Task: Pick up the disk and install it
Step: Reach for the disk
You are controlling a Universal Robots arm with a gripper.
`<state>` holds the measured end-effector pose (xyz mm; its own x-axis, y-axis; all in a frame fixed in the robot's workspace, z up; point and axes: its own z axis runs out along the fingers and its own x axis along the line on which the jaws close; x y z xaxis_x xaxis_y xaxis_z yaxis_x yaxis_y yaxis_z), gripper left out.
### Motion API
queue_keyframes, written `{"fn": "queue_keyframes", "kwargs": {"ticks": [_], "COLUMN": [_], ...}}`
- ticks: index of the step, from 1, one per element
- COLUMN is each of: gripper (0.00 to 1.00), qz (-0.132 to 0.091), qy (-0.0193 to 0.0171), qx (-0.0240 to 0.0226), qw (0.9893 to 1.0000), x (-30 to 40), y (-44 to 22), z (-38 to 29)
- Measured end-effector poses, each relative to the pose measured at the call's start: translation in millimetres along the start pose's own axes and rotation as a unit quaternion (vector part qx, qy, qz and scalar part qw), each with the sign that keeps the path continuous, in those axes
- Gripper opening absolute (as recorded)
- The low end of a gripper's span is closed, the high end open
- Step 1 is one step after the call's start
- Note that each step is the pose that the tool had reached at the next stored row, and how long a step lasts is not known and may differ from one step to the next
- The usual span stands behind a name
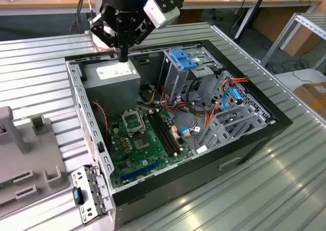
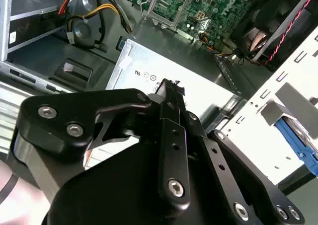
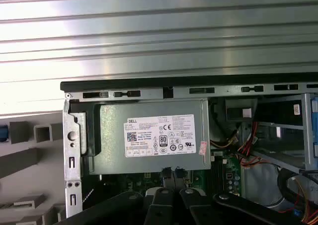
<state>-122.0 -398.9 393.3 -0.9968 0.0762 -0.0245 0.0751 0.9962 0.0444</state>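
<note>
- Tool (image 1: 123, 55): clenched, fingertips drawn together with nothing between them. It hangs over the power-supply box (image 1: 114, 83), in the far corner of the open computer case (image 1: 214, 162) on the exterior view's left, and appears just clear of the box lid.
- Disk (image 2: 298, 145): not in the case. In the second wrist view its blue rail, with a strip of silver-grey metal beside it, lies beyond the pale perforated side wall (image 2: 258, 150), outside the chassis. This is the side where the grey fixture (image 1: 30, 159) rests on the worktop (image 1: 285, 190).
- Governing relation: the disk lies sideways from the tool, across the side wall, towards the worktop edge on the exterior view's left. The wall stands between the two, so the tool is near the disk but walled off from it.
- Long axis: part of the rail is seen, running at an angle to the wall. In my judgement this is too little to fix the disk's long axis, or whether it lies flat or stands on edge.
- Drive cage (image 1: 175, 83): at the opposite side of the power-supply box from the disk, with its fixed blue bracket (image 1: 181, 57) on top. The tool is between disk and cage.
- Status, judged: pick-up not made; disk untouched.
</note>
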Motion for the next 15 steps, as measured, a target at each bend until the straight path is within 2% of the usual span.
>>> {"fn": "queue_keyframes", "kwargs": {"ticks": [12,15], "gripper": [0.11,0.11], "qz": [0.000,0.000], "qy": [0.0000,0.0000], "qx": [0.0000,0.0000], "qw": [1.0000,1.0000], "x": [0.1,2.6], "y": [0.0,-0.2], "z": [0.0,-0.1]}}
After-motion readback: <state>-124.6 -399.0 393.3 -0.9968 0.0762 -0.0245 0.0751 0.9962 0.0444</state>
